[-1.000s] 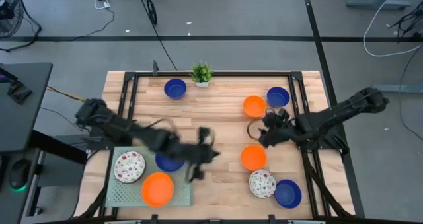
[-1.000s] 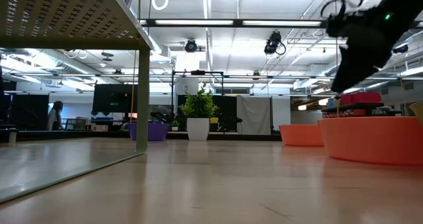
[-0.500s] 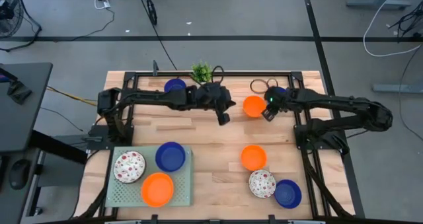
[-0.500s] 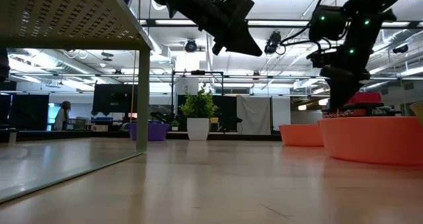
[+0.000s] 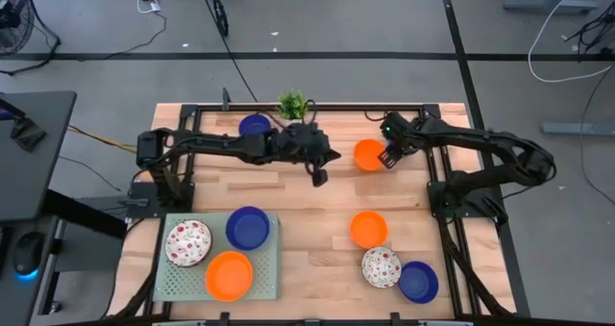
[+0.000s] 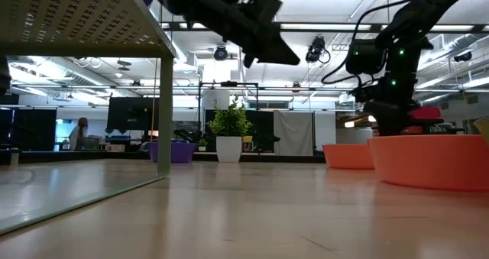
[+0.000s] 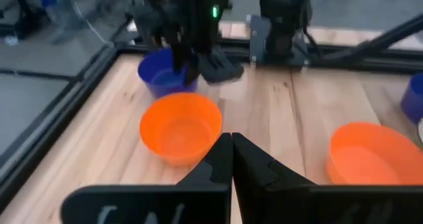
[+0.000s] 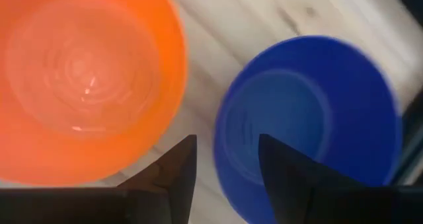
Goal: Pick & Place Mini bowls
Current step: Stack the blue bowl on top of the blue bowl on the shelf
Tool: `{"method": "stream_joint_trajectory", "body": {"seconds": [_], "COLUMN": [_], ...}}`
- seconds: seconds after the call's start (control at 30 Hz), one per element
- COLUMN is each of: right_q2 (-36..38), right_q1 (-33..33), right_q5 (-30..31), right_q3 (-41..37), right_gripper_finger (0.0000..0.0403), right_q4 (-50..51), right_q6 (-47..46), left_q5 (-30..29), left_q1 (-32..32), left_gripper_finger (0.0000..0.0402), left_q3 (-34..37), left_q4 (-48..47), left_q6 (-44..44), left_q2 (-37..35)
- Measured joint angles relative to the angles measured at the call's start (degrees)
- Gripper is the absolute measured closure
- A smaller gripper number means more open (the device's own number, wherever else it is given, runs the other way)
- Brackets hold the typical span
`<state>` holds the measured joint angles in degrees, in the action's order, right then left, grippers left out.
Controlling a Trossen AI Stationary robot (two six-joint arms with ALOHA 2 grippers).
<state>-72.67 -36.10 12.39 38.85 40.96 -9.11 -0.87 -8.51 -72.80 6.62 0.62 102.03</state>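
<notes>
Over toward two o'clock on the slatted wooden table (image 5: 317, 211), the right gripper (image 5: 391, 157) has swung in from mid-table and now hangs above the gap between a glossy orange plastic mini bowl (image 5: 369, 155) and a solid dark blue mini bowl (image 8: 310, 125), the blue one tucked under the arm as seen from above. Its two dark fingers (image 8: 175, 168) stand apart with nothing between them, narrower than a moment ago, so I judge it is lining up on a rim rather than gripping. The left gripper (image 5: 319, 176) has left the tray and crossed to about twelve o'clock, just short of centre, its jaws pressed together and empty. Down at seven o'clock the pale green perforated rectangular tray (image 5: 271, 286) already carries three bowls: a white bowl with red speckles (image 5: 188, 242), a blue one (image 5: 248, 228) and an orange one (image 5: 229, 275). Waiting loose are another orange bowl (image 5: 368, 229), a second speckled bowl (image 5: 381, 266) and a blue bowl (image 5: 418, 282) near five o'clock, plus a blue bowl (image 5: 254, 126) beside the small potted green plant (image 5: 293, 106) at the far edge. Roughly a third is placed, by my reckoning.
</notes>
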Motion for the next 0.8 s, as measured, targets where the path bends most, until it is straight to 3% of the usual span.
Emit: {"method": "stream_joint_trajectory", "body": {"seconds": [0.23,0.43,0.6,0.8], "right_q2": [-4.87,-5.83,-5.60,-2.47], "right_q1": [-0.03,-0.04,0.09,2.54], "right_q5": [-1.25,-1.32,0.38,3.44], "right_q3": [0.00,0.00,0.00,0.00], "right_gripper_finger": [0.0251,0.0319,0.0392,0.0394], "right_q4": [-1.74,-3.60,-4.01,-2.55], "right_q6": [1.53,1.70,4.03,4.53], "left_q5": [-0.11,-0.11,-0.06,-1.91], "left_q1": [-0.33,0.79,1.82,1.73], "left_gripper_finger": [0.0393,0.0387,0.0386,0.0386], "left_q3": [8.96,9.58,9.58,9.56], "left_q4": [5.39,4.87,-0.26,-11.79], "left_q6": [-1.44,-1.48,-1.30,0.11], "left_q2": [-5.63,-10.24,-16.07,-24.76]}}
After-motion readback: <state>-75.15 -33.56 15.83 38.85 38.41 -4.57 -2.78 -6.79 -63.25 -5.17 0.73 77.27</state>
